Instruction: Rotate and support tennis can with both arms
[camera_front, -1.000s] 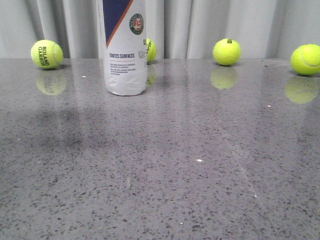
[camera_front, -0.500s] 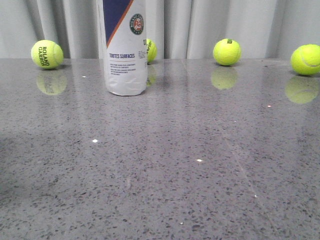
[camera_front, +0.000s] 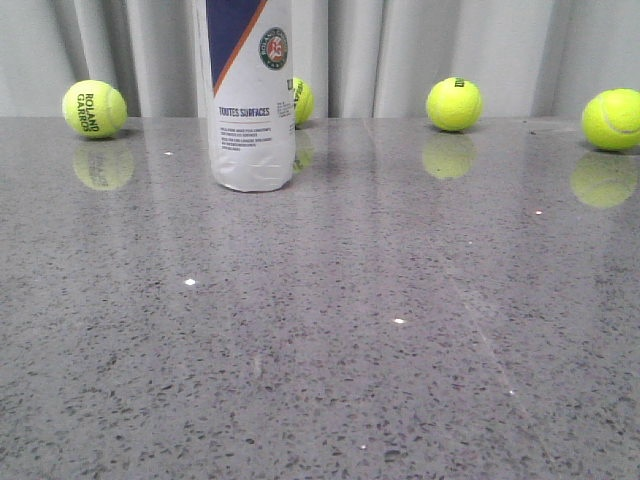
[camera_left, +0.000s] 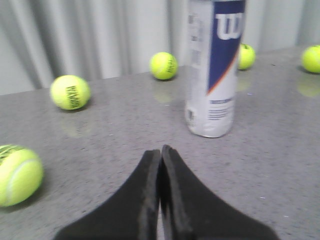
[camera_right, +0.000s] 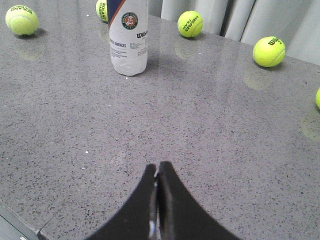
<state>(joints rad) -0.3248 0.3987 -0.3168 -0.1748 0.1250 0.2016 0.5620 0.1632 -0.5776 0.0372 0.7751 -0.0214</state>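
The tennis can (camera_front: 250, 95) stands upright at the back left of the grey table, its white and navy label with the round badge facing the front camera. The left wrist view shows the tennis can (camera_left: 214, 70) with its white W logo, well ahead of my left gripper (camera_left: 160, 152), which is shut and holds nothing. From the right wrist, the tennis can (camera_right: 128, 37) is seen far off, and my right gripper (camera_right: 157, 169) is shut with nothing in it, raised near the table's front edge. Neither arm shows in the front view.
Yellow-green tennis balls lie along the back: one far left (camera_front: 94, 108), one behind the can (camera_front: 301, 99), one right of centre (camera_front: 453, 103), one far right (camera_front: 612, 119). Another ball (camera_left: 17, 174) lies close to my left gripper. A pleated grey curtain (camera_front: 440, 45) closes the back.
A dark shadow on the left of the table a second ago has faded away. The can and balls have not moved.
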